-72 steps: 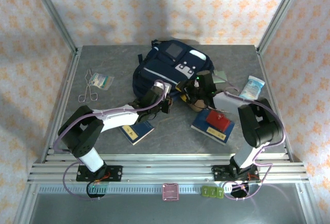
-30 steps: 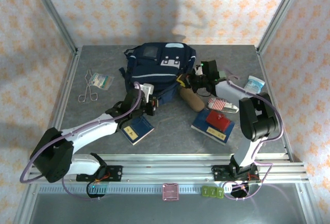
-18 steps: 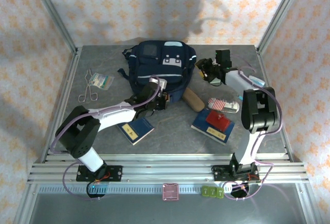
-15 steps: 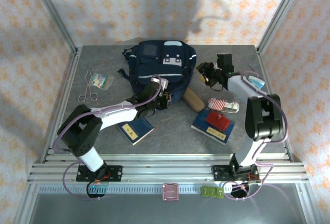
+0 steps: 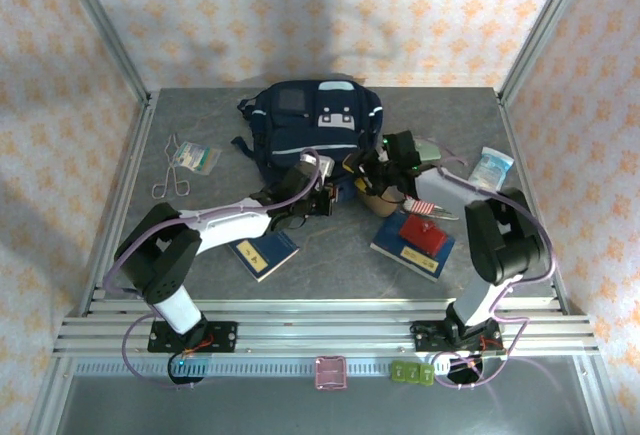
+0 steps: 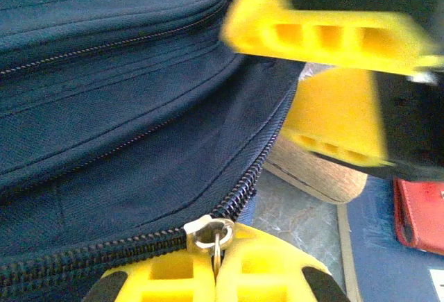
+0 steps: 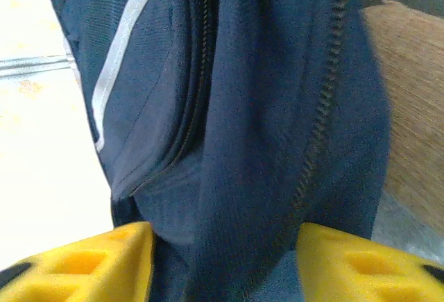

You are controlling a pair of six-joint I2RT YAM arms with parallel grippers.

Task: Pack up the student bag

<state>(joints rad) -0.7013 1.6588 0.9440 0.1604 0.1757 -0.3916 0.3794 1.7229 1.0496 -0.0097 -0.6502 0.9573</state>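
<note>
Now the student bag (image 5: 310, 130) lies at the back middle of the grey table (image 5: 460, 125), its white patches and mesh pocket facing up. Both arms reach in to its near right-hand edge.

The left gripper (image 5: 318, 198) is clenched on the metal zip pull (image 6: 208, 234). In its wrist view the two yellow fingers (image 6: 166, 281) meet with the little ring pinched between them, right against the zip teeth along the bag's side.

The right gripper (image 5: 372, 168) hangs just to the right of it with its jaws spread apart. From its own wrist view a fold of navy cloth carrying a zip line (image 7: 322, 107) runs between its yellow fingers (image 7: 90, 260). I cannot tell whether the pads press on the cloth or only straddle it.

A brown oval glasses case (image 5: 378, 198) lies close against the bag's edge, below the right gripper and partly hidden by it.

Nearer the arms, a blue book (image 5: 385, 243) lies to the right with a red object (image 5: 425, 232) on top of it. A second blue book (image 5: 275, 250) lies partly under the left arm.

Metal scissors (image 5: 165, 177) and a small packet (image 5: 200, 158) sit well apart from the bag on the left of the table. A pale blue tissue pack (image 5: 493, 168) sits near the right edge.
</note>
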